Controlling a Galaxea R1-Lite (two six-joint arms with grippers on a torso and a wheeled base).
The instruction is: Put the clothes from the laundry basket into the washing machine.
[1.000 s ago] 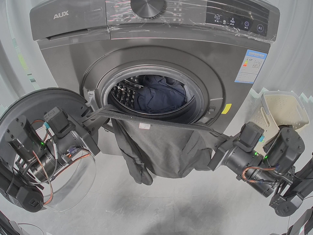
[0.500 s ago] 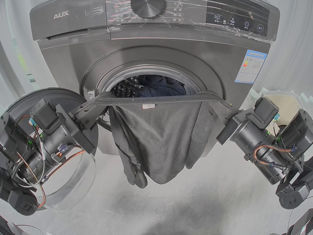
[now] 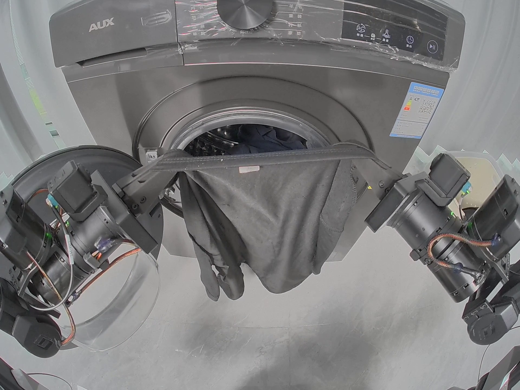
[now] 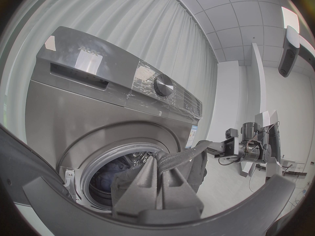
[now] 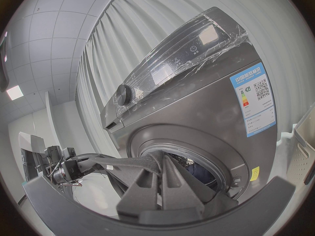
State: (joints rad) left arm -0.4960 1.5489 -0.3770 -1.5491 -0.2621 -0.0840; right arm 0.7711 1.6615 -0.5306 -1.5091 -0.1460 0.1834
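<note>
A dark grey garment [image 3: 271,212] hangs stretched between my two grippers in front of the washing machine [image 3: 249,82] drum opening. My left gripper [image 3: 157,166] is shut on its waistband at the left end, my right gripper [image 3: 368,161] shut on the right end. The band runs level across the lower part of the opening, and the cloth droops below it. A dark blue garment [image 3: 265,135] lies inside the drum behind it. In the left wrist view the fingers [image 4: 154,177] pinch the band [image 4: 180,154]. In the right wrist view the fingers [image 5: 164,181] grip the cloth [image 5: 131,167].
The machine's round door [image 3: 81,234] stands swung open at the left, under my left arm. The cream laundry basket [image 3: 479,169] stands on the floor to the right of the machine, behind my right arm. Pale floor lies in front.
Both grippers have raised the stretched garment from below the drum opening up to its lower half, and carried it slightly toward the machine.
</note>
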